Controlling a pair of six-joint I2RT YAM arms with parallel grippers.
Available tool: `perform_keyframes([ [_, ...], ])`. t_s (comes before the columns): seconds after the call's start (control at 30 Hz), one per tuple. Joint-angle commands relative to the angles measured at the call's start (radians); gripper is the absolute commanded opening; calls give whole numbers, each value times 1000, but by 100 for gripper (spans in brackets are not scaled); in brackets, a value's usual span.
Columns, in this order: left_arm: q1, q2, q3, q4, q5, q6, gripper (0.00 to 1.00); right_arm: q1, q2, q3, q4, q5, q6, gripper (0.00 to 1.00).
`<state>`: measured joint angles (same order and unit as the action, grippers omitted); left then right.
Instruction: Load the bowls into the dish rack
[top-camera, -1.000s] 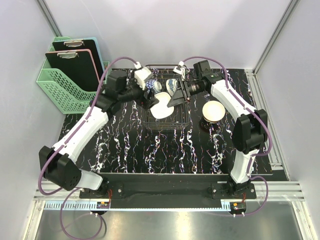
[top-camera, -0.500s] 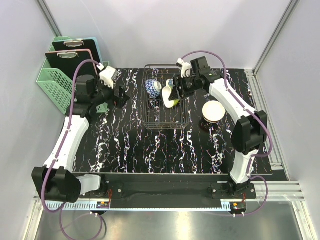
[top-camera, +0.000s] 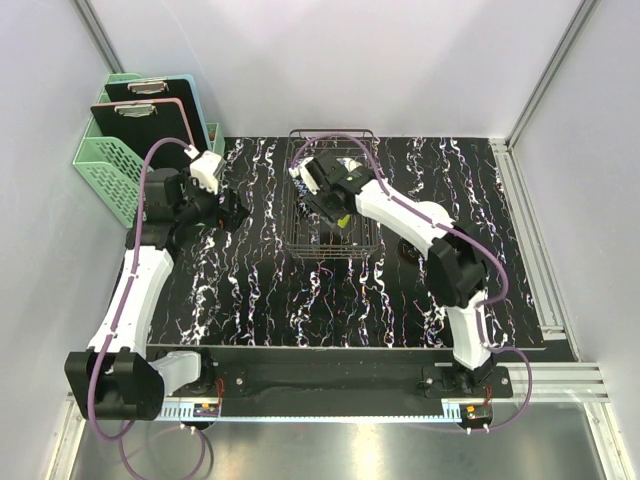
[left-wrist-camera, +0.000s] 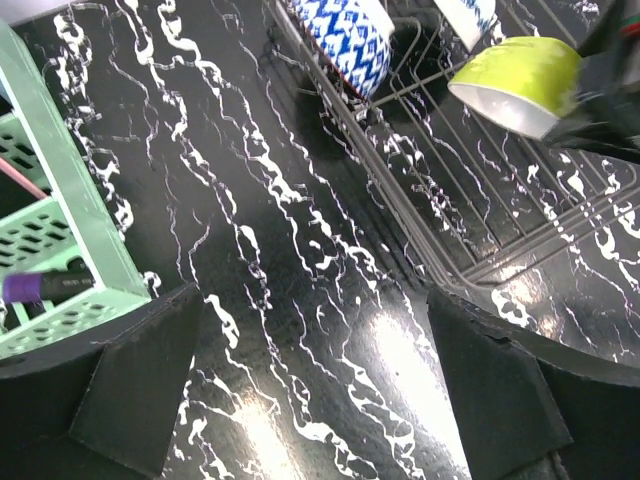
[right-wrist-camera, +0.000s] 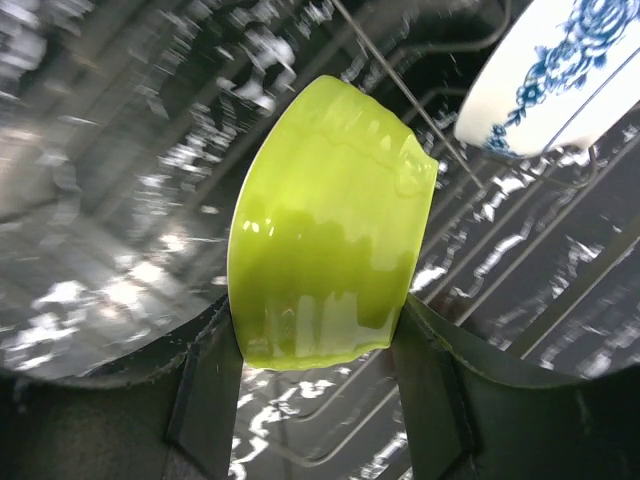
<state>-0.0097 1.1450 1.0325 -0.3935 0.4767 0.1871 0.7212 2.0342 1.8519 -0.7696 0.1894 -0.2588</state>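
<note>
If the right claw (right-wrist-camera: 315, 345) lets go too high or off the tines, the green bowl (right-wrist-camera: 325, 225) could tip flat or knock the blue-patterned bowl (right-wrist-camera: 560, 75) just beside it. It hangs on edge over the rack (left-wrist-camera: 400, 228), pinched across its wall by half-open jaws. Glossy lime outside, pale inside, so a slick thing to hold. The left claw (left-wrist-camera: 315, 395) hangs wide open and empty near the basket (left-wrist-camera: 70, 230).
</note>
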Motion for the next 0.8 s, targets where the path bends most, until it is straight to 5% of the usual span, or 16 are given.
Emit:
perform_keyframes([
  [0.0, 8, -39, -32, 50, 43, 9, 99, 4, 59, 92, -25, 228, -77, 0],
  [0.43, 54, -56, -66, 62, 71, 11, 99, 43, 178, 153, -71, 401, -114, 0],
  [0.77, 76, -71, -69, 62, 80, 20, 99, 61, 242, 176, -99, 392, -115, 0],
])
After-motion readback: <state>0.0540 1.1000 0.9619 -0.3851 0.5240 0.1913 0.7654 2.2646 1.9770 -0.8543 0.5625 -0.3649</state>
